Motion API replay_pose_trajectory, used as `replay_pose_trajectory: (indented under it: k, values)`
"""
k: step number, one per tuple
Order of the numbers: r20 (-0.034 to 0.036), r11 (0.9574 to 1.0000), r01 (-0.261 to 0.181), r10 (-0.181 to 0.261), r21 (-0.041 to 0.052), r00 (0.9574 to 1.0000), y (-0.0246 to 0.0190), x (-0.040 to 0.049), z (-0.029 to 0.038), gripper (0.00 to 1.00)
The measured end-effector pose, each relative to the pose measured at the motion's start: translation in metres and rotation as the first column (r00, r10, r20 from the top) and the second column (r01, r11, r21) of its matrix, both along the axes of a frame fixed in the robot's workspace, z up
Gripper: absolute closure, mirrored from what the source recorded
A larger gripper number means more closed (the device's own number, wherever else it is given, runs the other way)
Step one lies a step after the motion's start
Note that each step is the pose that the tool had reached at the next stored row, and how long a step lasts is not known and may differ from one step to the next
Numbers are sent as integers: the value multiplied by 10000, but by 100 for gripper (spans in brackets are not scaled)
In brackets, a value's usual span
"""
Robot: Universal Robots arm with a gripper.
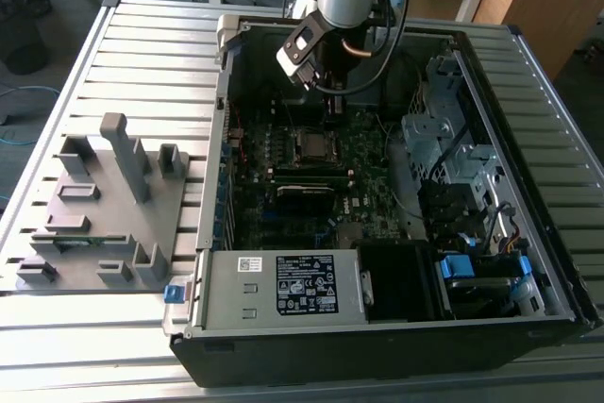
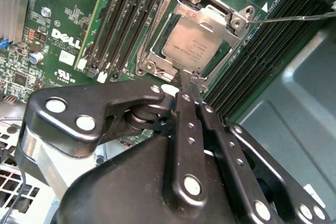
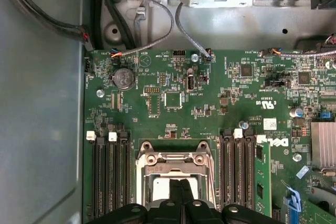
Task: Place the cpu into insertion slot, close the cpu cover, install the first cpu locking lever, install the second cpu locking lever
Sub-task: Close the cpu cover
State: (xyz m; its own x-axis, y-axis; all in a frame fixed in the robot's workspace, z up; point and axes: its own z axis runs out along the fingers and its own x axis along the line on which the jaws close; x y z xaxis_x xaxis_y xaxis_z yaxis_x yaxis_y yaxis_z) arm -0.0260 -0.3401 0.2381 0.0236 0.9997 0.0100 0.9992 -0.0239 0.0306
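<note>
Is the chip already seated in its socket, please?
Yes, in the second wrist view the chip lies flat within the window of the metal cover.

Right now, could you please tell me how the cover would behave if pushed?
The cover looks like thin sheet metal, so probably light and slightly springy. Its bare shiny surface may be slippery under the shut claw at its edge. Lying flat around the cpu, it should hardly shift.

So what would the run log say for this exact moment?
cpu: seated | cpu cover: lying flat around it | gripper: shut, tips at the cover's edge
</note>
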Motion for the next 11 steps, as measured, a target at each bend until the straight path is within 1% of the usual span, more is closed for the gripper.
replay_pose_trajectory:
  k: [2, 3, 4, 5, 11]
  values:
    - [-1, 10000, 1, -1, 4, 10000, 0, -1, -2, 90]
    - [-47, 10000, 1, -1, 7, 10000, 1, 0, -5, 90]
    - [-132, 10000, 2, -2, 7, 9999, 1, -1, -7, 90]
    - [-150, 10000, 2, -2, 4, 9999, 1, -1, -6, 90]
    - [-163, 10000, 1, -1, 6, 9999, 1, -1, -13, 90]
